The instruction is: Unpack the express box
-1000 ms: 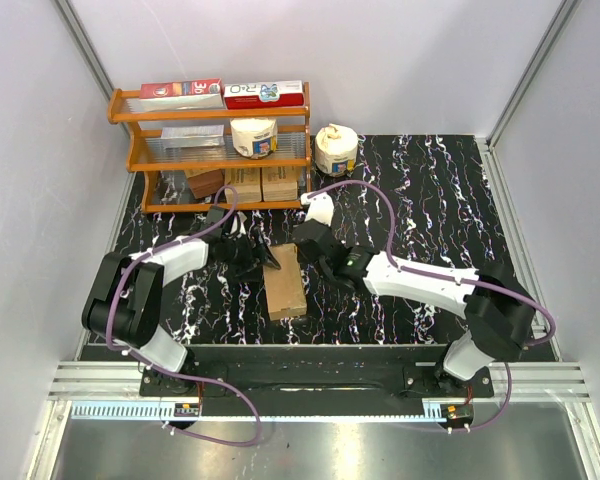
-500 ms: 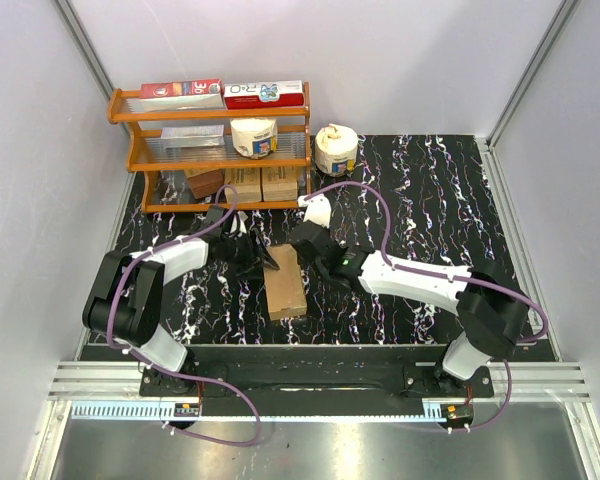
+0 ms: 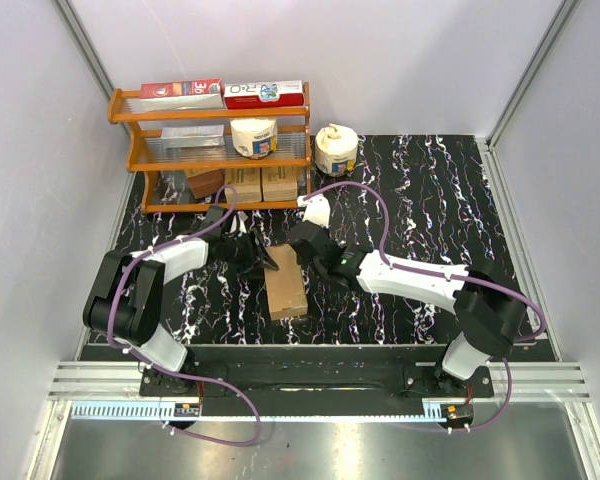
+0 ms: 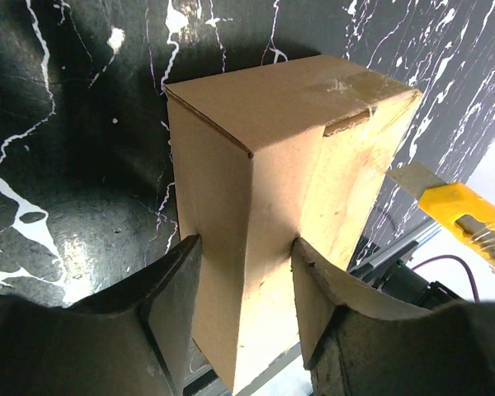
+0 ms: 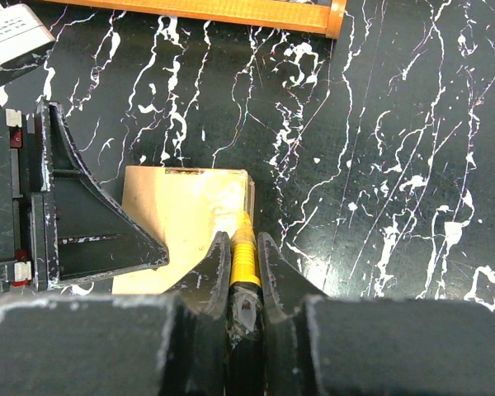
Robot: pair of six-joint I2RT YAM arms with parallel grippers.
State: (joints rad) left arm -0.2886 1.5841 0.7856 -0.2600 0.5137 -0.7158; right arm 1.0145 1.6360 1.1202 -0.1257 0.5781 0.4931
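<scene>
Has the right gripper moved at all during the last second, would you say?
Yes: the right gripper crept slightly left, nearer the orange shelf.

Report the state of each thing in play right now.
express box, lying flat on the table, flaps closed and taped.
left gripper, clamped across the box's sides.
right gripper, shut on the utility knife.
utility knife, blade out, tip at the box's taped top.
</scene>
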